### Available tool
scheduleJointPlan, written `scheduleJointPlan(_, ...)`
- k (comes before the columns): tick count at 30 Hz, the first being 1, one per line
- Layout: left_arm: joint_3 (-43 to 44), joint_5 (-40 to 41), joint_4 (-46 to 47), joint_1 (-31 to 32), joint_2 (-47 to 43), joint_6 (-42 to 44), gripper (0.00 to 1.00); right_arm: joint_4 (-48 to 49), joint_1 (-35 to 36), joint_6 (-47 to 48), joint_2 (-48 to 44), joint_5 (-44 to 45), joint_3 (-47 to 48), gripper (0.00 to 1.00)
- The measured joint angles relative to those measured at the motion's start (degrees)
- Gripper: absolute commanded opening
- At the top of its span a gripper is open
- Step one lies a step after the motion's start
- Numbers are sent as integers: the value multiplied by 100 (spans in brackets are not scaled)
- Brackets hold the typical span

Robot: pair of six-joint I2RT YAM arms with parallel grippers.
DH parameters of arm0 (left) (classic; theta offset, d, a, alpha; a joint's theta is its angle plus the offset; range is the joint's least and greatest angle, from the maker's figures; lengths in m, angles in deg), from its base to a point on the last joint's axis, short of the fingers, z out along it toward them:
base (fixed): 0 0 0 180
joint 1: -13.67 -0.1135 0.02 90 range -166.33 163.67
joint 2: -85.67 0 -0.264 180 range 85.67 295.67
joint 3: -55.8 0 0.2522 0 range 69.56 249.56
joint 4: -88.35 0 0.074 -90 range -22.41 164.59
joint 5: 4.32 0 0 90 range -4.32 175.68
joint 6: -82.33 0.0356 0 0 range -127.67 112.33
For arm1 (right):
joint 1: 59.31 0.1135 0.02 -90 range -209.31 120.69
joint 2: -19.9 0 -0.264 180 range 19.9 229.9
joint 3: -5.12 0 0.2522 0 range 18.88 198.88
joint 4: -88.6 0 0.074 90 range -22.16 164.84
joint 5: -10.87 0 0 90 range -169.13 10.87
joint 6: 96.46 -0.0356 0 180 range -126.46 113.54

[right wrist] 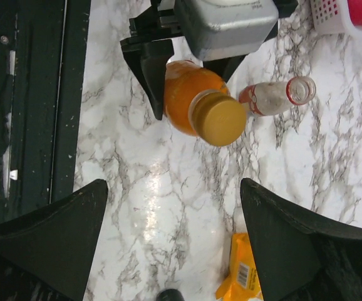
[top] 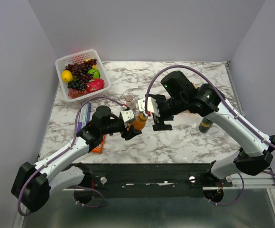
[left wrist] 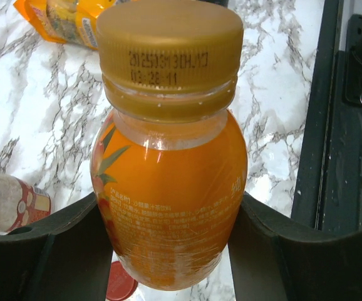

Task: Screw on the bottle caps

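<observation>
Above the marble table (top: 185, 137), the left gripper (top: 133, 127) was clamped around the belly of the orange bottle (left wrist: 168, 188), with the orange cap (left wrist: 168, 44) on its neck. The right gripper (right wrist: 173, 188) hung just beside that bottle, jaws wide apart and empty. The full, smooth plastic looked slippery and yielding, so the stiff little cap seemed best pinched across its rim. The red cap (left wrist: 121, 282) lay on the table, and the clear bottle (right wrist: 272, 97) stood uncapped nearby.

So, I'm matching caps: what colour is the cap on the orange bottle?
Golden-orange cap, clearest in the left wrist view.
</observation>
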Motion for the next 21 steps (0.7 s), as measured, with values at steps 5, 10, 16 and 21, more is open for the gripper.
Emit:
scheduleJointPlan(5, 334, -105, -675, 94, -79, 592, 0, -33, 20, 732, 0, -348, -52, 95)
scheduleJointPlan(10, 575, -133, -1080, 184, -94, 994, 0, -48, 90, 1316, -17, -439, -258, 93)
scheduleJointPlan(16, 737, -136, -1414, 195, -94, 1296, 0, 214, 114, 1631, -24, -428, -511, 86)
scheduleJointPlan(21, 824, -138, -1589, 227, -98, 1447, 0, 363, 114, 1738, -17, -424, -599, 74)
